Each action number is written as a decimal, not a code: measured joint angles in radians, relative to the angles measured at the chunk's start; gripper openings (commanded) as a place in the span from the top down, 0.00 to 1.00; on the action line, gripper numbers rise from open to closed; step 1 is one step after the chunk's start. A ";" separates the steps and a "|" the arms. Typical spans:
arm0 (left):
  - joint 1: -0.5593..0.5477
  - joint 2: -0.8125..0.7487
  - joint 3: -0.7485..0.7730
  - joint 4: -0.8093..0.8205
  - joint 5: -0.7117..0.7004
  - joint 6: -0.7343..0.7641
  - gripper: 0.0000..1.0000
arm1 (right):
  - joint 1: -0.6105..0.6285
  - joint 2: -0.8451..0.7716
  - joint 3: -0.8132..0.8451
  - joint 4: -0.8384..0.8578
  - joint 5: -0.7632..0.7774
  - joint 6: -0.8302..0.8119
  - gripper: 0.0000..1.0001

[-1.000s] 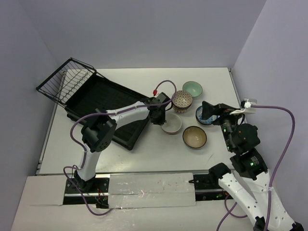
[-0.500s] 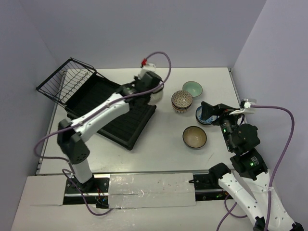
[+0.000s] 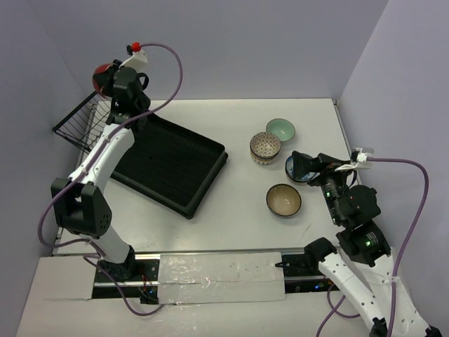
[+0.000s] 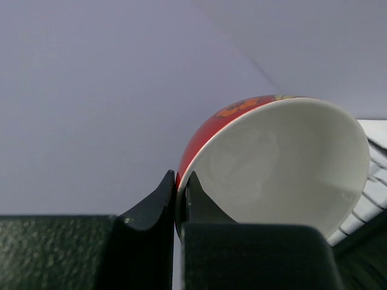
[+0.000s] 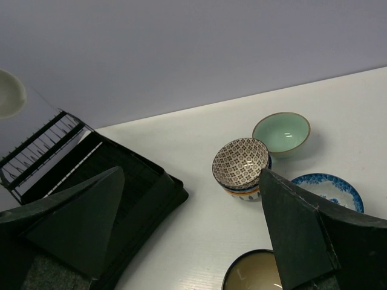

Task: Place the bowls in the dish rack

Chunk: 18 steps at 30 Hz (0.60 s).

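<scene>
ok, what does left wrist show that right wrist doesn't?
Left wrist only: the left pincer shut on the rim of the red bowl, with the bowl's white inside facing the camera.

Right wrist only: the open right pincer and the bowls on the table: mint bowl, patterned bowl, blue-and-white bowl, brown bowl.

Both: the dish rack, of which left wrist catches only a few wires. Also the held bowl, a pale sliver in right wrist, and the wall.

Red bowl (image 4: 284, 157) in left gripper (image 4: 181, 182)
</scene>
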 measured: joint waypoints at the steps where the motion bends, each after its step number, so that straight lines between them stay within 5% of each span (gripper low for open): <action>1: 0.020 0.013 -0.003 0.046 0.005 0.053 1.00 | 0.005 -0.009 -0.006 0.000 0.004 0.000 0.00; 18: 0.179 0.365 -0.037 0.461 0.031 0.402 1.00 | 0.062 0.066 -0.033 0.002 0.067 -0.011 0.00</action>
